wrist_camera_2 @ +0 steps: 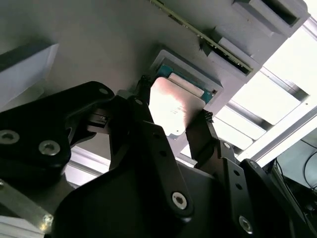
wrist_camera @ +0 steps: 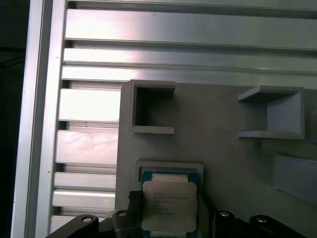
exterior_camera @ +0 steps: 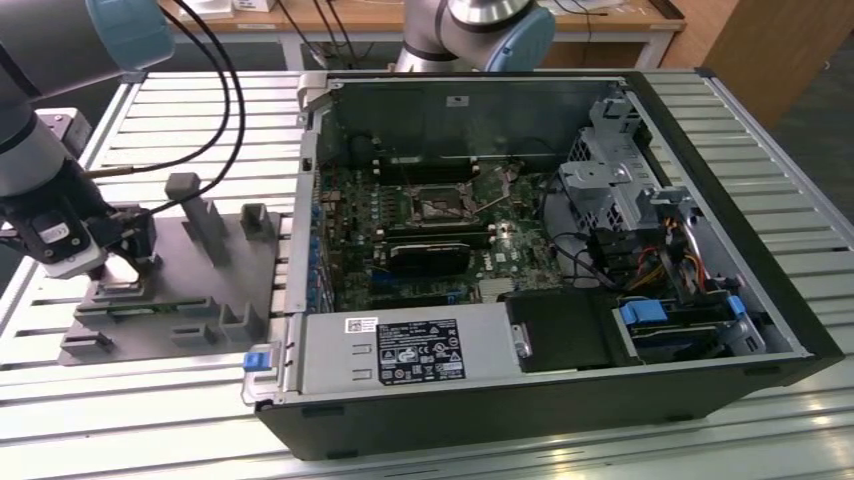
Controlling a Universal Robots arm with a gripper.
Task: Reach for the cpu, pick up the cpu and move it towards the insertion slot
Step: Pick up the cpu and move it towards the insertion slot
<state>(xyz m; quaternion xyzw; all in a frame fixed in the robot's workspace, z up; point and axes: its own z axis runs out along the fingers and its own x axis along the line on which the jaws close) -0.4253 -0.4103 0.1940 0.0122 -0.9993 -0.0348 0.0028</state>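
The gripper (wrist_camera_2: 174, 99) clamps its two black fingers (wrist_camera_2: 203, 134) on opposite edges of the cpu (wrist_camera: 168, 206), just over a recess (wrist_camera: 168, 166) in the grey fixture plate (wrist_camera: 223, 158). In the exterior view, the insertion slot (exterior_camera: 438, 205) lies well apart from it, at about 3 o'clock.

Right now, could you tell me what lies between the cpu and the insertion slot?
In the exterior view, grey fixture blocks and the case wall stand between the cpu and the insertion slot.

Slatted metal table (exterior_camera: 781, 190) — wooden desk (exterior_camera: 641, 22) behind, dark floor (exterior_camera: 830, 120) beside.
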